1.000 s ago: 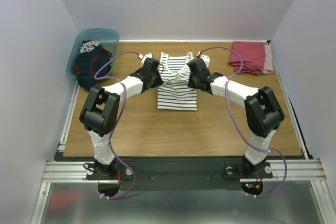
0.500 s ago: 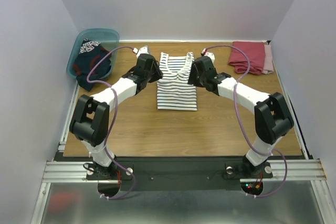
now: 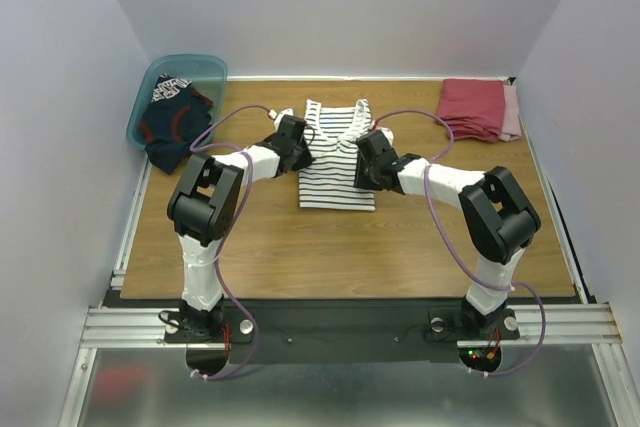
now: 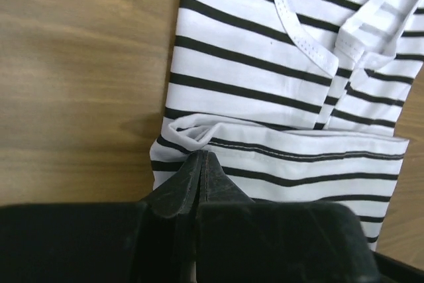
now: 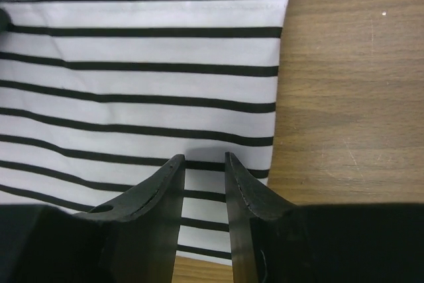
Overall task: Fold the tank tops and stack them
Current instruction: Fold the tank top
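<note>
The striped tank top (image 3: 338,162) lies flat on the table (image 3: 400,247), near the middle of its far edge, between the two arms. The left gripper (image 4: 202,157) is closed, with its tips on the folded hem at the top's left side, and we cannot tell if cloth is caught there. The right gripper (image 5: 204,158) stands a little open over the striped cloth, just beside its right edge.

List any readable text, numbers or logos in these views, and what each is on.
Navy top in the bin: white print, too small and blurred to read.
Striped top: no text or label in any view.
Red cloth: none visible.
Nothing legible anywhere else.
</note>
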Tool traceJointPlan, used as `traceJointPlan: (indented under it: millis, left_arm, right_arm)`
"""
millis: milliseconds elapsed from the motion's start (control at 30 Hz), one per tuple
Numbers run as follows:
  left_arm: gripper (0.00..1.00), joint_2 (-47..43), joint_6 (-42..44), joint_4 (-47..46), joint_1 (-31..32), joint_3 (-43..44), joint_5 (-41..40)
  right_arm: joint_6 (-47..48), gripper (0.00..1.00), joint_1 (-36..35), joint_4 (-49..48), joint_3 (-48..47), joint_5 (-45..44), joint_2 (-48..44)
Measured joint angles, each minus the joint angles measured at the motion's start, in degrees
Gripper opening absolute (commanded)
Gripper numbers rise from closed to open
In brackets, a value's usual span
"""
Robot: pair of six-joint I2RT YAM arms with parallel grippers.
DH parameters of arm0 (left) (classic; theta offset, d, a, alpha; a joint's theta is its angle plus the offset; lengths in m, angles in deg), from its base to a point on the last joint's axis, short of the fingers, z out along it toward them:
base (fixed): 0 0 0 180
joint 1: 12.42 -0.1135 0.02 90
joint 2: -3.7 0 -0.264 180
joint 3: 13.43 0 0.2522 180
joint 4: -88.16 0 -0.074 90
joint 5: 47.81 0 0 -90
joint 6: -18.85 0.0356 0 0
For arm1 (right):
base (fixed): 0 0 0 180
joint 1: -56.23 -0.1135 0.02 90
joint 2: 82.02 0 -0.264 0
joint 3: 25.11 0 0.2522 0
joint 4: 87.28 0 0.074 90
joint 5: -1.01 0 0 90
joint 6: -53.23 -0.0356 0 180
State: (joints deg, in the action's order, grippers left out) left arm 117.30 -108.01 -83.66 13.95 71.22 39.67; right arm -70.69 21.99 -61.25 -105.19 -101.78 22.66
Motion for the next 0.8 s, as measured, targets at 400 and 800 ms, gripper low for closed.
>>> traceJointPlan:
  millis: [400,800]
  left_arm:
    - [0.40,4.20,0.00,-1.01,-3.54,6.16,1.07]
    - [0.49,-19.06,-2.54,-2.51,-2.75,-15.17,-0.96]
  right_arm:
    - [0.28,0.37,0.02,-1.84,2.75,1.46,0.28]
    - [3.06,0.38,-0.76,-6.32,8.87,4.26,-3.23]
